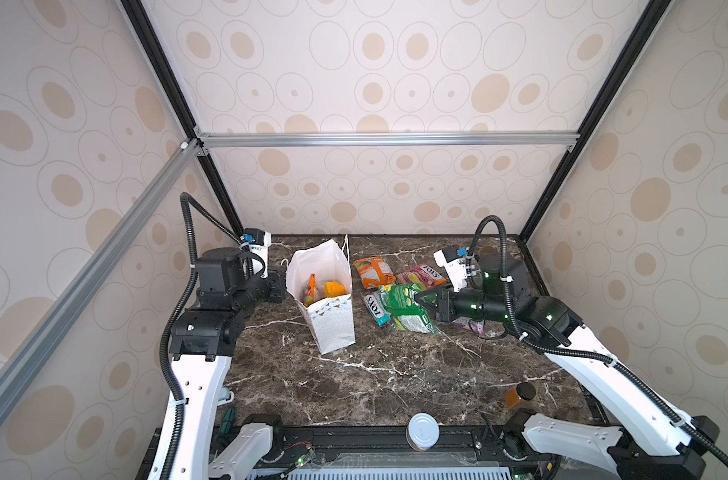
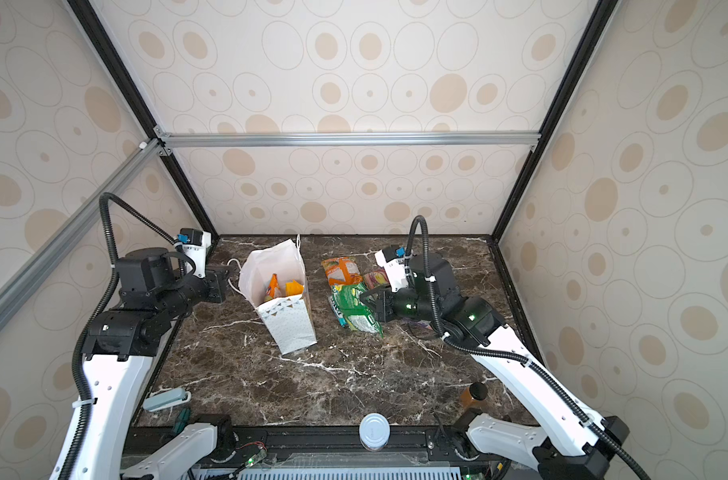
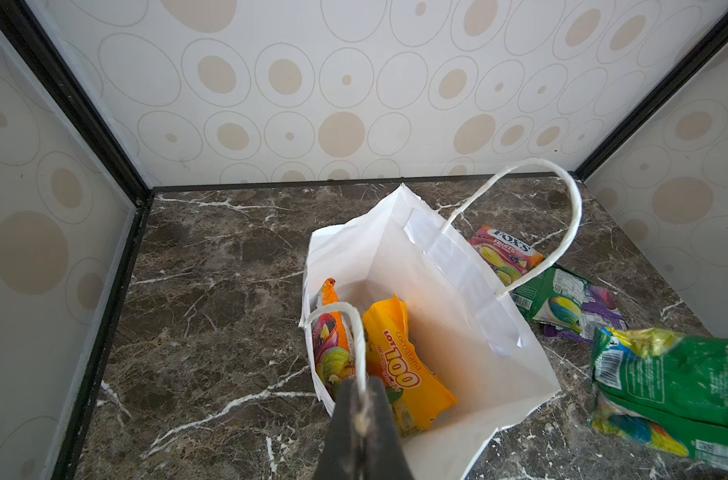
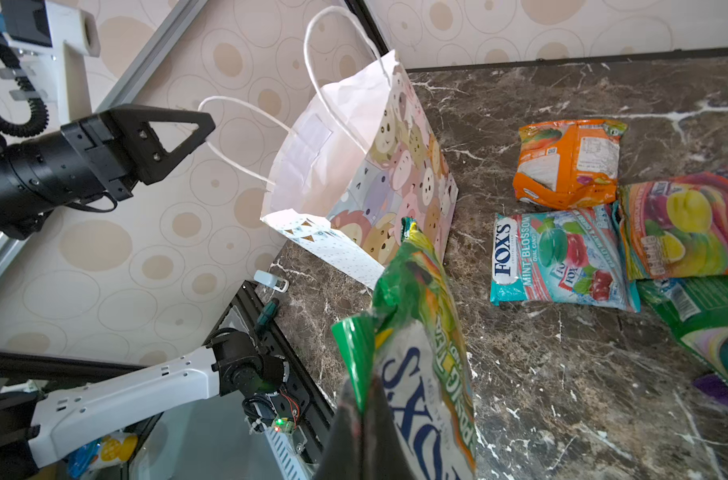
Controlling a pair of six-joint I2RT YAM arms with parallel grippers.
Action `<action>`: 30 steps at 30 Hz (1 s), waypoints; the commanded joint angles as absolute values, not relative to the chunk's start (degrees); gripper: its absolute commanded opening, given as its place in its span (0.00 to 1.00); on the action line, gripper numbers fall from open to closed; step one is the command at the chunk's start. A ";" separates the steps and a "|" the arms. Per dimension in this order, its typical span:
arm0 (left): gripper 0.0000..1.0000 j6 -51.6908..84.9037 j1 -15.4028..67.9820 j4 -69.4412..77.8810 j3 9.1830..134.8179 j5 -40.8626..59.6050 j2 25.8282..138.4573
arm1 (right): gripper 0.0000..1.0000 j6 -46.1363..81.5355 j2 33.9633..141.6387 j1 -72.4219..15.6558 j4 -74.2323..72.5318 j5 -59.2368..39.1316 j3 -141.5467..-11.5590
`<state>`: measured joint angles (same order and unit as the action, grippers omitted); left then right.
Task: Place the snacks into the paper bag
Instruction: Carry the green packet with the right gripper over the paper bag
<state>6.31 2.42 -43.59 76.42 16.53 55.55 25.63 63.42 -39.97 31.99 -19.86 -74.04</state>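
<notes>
The left jaws gripped a cord handle (image 3: 357, 332) of the paper bag (image 3: 457, 332) while the right jaws clamped a green packet (image 4: 416, 291).

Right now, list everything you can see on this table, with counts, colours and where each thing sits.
white paper bag: 1, white, standing, left of centre on dark marble table
packets inside bag: 2, yellow-orange packet, fruit-print packet
orange packet: 1, right of bag
pink packet: 1, right of orange
teal packet: 1, nearer than orange
green table packet: 1, overlapping purple packet, far right
silver-lidded can: 1, front edge
amber bottle: 1, black cap, front right
left gripper: shut on bag's cord handle
right gripper: shut on second green packet
</notes>
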 commanded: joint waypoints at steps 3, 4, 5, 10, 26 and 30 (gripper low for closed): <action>0.00 5.01 2.71 -43.22 77.94 16.97 54.42 | 0.00 21.01 64.75 -43.89 32.01 -17.17 -79.93; 0.00 4.96 2.69 -43.25 78.04 16.79 54.47 | 0.00 20.48 65.34 -44.68 32.71 -16.81 -81.20; 0.00 4.92 2.71 -43.26 78.13 16.69 54.48 | 0.00 19.90 66.07 -45.40 33.38 -16.62 -82.64; 0.00 5.00 2.68 -43.29 78.07 16.76 54.42 | 0.00 17.75 68.96 -48.44 35.92 -14.97 -88.12; 0.00 5.01 2.70 -43.15 77.60 16.49 53.94 | 0.00 13.27 78.09 -54.58 43.26 -12.84 -104.25; 0.00 5.04 2.71 -43.17 77.52 16.56 53.88 | 0.00 13.12 79.56 -55.26 42.68 -12.39 -105.90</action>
<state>6.33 2.42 -44.29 76.42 16.40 55.02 14.48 78.70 -54.52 43.35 -13.19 -103.48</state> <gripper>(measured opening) 0.047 0.048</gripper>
